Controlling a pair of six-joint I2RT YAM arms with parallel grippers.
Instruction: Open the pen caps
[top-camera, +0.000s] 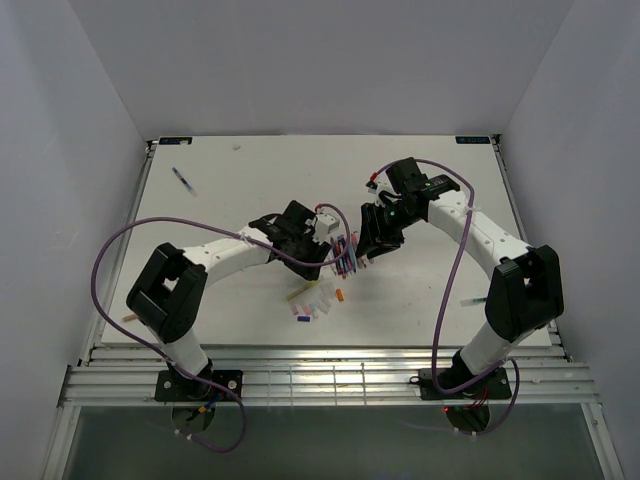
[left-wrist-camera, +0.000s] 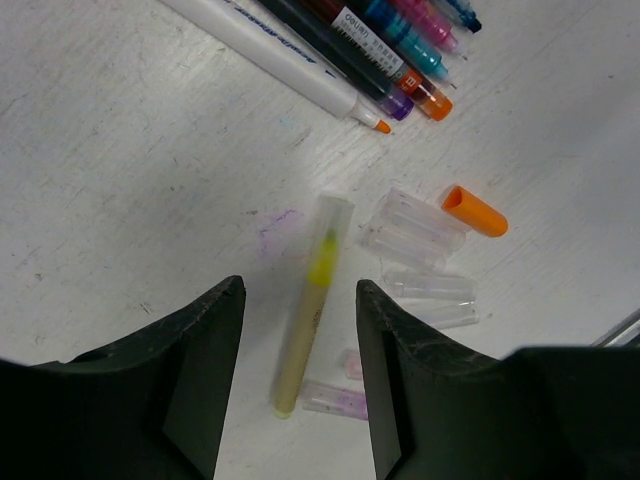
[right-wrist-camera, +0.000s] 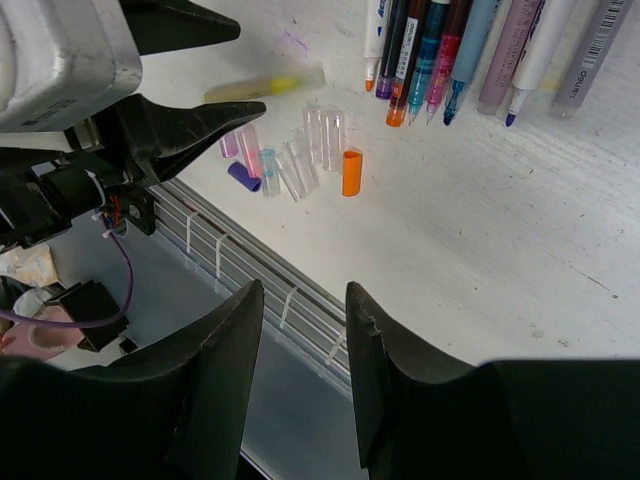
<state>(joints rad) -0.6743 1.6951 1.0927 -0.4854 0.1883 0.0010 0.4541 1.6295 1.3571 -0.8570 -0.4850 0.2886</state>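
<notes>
We count nine pens (right-wrist-camera: 432, 50) in the row, side by side, as near as the right wrist view lets us tell. One yellow pen (right-wrist-camera: 265, 88) lies apart from them. One lone pen (top-camera: 183, 180) sits far up the counter (top-camera: 250, 170). One more lies at the left edge and one at the right. That gives us thirteen. Loose caps on the counter: one orange cap (right-wrist-camera: 351, 172), one purple cap (right-wrist-camera: 243, 177), one pink cap (right-wrist-camera: 250, 150), and four or five clear caps (right-wrist-camera: 335, 135). These overlap, so our tally there is unsure.
</notes>
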